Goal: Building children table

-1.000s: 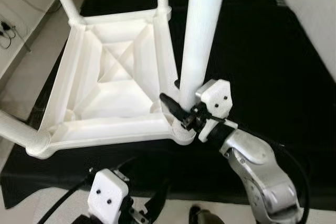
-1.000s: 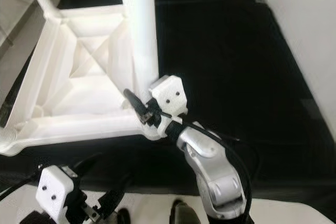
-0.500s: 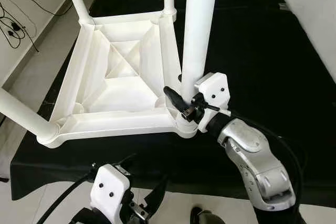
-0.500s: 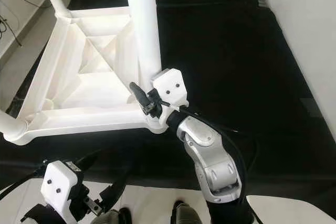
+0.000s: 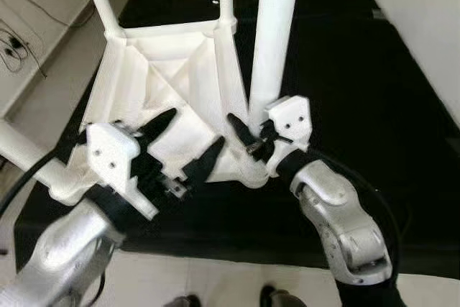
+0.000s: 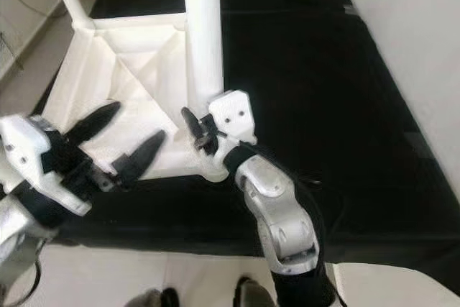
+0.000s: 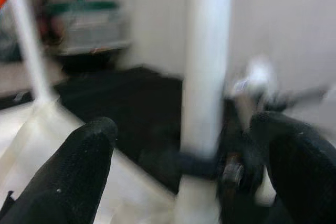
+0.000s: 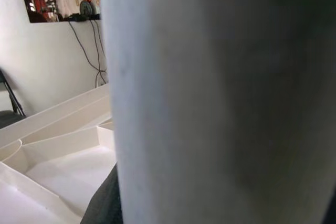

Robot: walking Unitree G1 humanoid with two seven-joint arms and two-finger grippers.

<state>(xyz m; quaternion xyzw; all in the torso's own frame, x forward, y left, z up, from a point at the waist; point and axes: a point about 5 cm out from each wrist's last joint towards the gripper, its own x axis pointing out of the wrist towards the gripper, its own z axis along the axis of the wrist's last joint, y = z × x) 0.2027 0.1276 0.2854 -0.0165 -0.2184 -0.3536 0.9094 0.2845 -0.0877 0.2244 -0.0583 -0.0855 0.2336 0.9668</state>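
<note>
The right tool was closed around the white plastic table leg; the left tool hovered wide open beside it, empty.

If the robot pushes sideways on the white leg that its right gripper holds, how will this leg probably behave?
The white leg looks like a smooth, rigid plastic tube, so it would probably not bend but lever on its corner socket. Its glossy round surface may slip in the right gripper. The upturned table top seems light and hollow-ribbed, so a hard push could slide it over the black mat.
</note>
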